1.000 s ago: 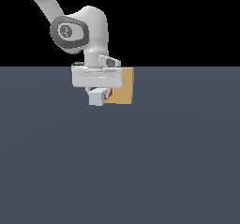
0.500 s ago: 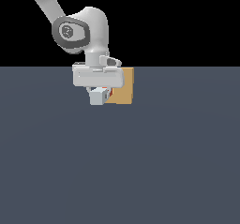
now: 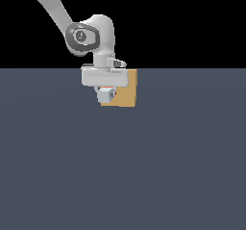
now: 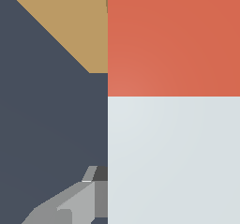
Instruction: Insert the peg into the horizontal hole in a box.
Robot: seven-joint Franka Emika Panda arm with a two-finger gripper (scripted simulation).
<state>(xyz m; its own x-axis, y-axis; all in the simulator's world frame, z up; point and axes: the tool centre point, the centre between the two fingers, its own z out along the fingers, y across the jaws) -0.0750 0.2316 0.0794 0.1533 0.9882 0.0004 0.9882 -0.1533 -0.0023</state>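
Simulated test scene, plainly: flat slate-grey floor [image 3: 123, 166] meeting pure black backdrop [image 3: 192, 22], untextured tan box [image 3: 129, 92], no furniture, no shadows.

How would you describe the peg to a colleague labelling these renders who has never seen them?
Find the white robot arm's gripper over the dark grey floor; behind it stands a tan box. The peg is the square-ended bar at the gripper. Unlike the plain tan box, it is two-coloured: half red-orange, half pale grey-white.
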